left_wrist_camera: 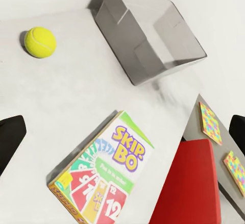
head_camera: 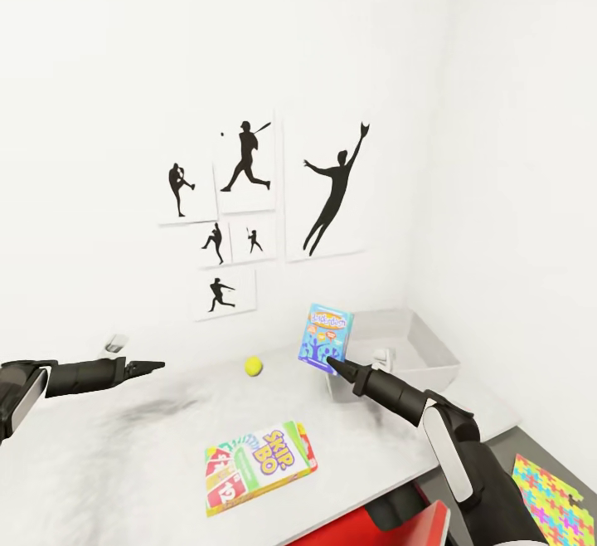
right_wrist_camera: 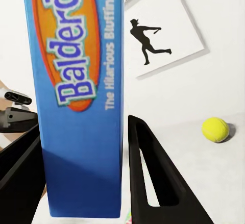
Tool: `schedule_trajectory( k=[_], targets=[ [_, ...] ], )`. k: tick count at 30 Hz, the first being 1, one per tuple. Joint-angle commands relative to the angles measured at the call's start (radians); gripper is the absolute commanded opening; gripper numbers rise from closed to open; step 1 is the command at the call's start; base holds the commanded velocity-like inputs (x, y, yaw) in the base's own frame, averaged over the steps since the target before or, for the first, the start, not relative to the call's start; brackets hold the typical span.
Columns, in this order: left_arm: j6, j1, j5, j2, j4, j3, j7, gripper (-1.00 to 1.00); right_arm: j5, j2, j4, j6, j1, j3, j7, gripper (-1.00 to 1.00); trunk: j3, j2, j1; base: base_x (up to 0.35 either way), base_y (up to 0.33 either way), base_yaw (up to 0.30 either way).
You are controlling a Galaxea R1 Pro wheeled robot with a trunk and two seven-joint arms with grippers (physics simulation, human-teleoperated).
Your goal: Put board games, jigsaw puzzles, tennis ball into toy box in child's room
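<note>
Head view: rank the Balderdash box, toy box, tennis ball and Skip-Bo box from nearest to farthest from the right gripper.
1. Balderdash box, held in the right gripper.
2. Toy box, close beside the gripper.
3. Tennis ball, on the opposite side.
4. Skip-Bo box, near the table's front edge.

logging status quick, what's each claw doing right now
Left claw: holding nothing; open or closed cannot be told.
Right claw: closed on the blue board game, held upright near the toy box.
</note>
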Motion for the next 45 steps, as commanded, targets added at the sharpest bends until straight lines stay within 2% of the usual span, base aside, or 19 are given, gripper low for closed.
schedule_trajectory(
  k=[1, 45],
  targets=[
    [0.009, 0.0, 0.003, 0.0, 0.0, 0.0, -0.001, 1.0, -0.007, 0.0, 0.001, 0.008, 0.0, -0.001, 0.002, -1.0, 0.0, -0.001, 0.0, 0.014, -0.003, 0.0],
    [0.008, 0.0, 0.003, 0.0, 0.002, 0.0, -0.001, 1.0, -0.007, 0.0, 0.007, 0.008, 0.0, -0.001, 0.0, -1.0, 0.0, -0.001, 0.0, 0.048, -0.025, 0.0]
  ],
)
